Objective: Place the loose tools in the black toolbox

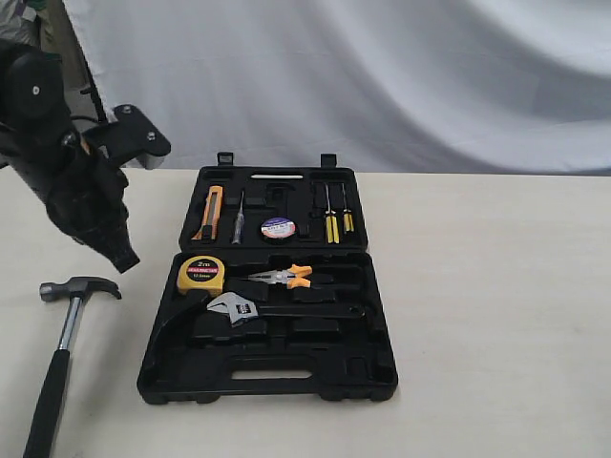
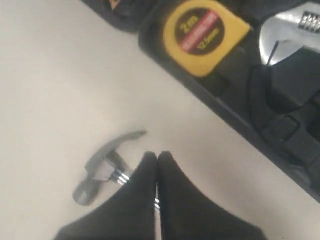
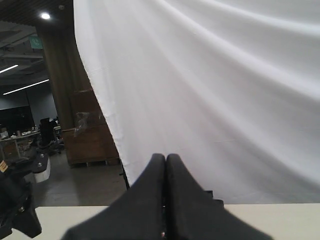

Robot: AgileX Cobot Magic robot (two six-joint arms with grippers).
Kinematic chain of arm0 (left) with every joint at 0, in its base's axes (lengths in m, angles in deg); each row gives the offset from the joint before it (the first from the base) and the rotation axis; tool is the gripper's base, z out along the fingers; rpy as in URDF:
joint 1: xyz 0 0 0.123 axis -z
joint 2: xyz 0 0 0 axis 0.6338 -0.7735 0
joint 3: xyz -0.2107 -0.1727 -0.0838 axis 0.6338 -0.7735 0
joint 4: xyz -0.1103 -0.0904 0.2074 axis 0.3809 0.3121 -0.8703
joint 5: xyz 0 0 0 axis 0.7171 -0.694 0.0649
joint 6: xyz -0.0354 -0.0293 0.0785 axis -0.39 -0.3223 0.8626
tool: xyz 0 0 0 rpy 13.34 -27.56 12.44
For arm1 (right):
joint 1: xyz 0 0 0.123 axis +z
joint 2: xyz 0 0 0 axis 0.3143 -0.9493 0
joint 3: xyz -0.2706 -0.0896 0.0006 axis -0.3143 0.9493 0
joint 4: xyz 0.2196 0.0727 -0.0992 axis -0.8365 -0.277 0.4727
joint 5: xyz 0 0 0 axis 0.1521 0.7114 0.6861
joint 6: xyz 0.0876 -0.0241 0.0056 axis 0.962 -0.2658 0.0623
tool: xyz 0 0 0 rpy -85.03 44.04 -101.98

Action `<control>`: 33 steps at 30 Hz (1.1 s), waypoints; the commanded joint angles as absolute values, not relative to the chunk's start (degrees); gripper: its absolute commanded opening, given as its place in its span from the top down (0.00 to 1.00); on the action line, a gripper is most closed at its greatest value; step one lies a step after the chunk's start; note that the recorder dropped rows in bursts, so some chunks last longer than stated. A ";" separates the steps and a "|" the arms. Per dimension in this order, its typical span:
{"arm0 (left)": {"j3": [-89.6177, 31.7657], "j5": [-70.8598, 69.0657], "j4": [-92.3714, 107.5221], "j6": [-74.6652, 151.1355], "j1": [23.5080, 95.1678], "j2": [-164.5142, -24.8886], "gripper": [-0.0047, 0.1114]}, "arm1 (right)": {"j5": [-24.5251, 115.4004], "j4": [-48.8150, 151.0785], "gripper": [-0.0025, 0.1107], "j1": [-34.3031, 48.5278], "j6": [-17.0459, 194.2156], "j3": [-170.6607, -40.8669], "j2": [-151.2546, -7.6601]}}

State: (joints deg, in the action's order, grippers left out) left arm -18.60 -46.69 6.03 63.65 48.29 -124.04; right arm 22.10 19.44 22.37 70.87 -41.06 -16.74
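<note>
Since the adjustable wrench (image 1: 239, 307) and the tape roll (image 1: 278, 228) are seen lying inside the black toolbox (image 1: 372, 374), only the claw hammer (image 1: 59, 363) is judged to remain, stretched on the table (image 1: 496, 286) at the case's eight o'clock. The left gripper (image 2: 157, 156) is held above the hammer's head, jaws pressed together and empty; the right gripper (image 3: 165, 159) is likewise closed on nothing, pointed at the curtain (image 3: 225, 100). Next, the left jaws would need to be spread, lowered astride the handle near the head, and closed.
</note>
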 commanded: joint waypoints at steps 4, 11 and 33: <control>-24.55 -42.63 6.59 55.11 45.96 -123.46 0.96 | 22.23 20.17 0.97 22.19 70.66 -40.87 -16.32; -25.95 -41.44 3.16 53.91 45.96 -123.46 0.96 | 22.00 20.17 0.97 22.19 70.66 -40.87 -16.32; -36.23 -36.49 -15.86 90.23 45.96 -124.22 0.34 | 22.00 20.17 0.97 22.19 70.66 -40.87 -16.32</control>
State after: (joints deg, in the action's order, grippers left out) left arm -36.08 -35.82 -15.71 90.56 46.14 -124.44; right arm 22.10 19.44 22.37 70.87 -41.06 -16.74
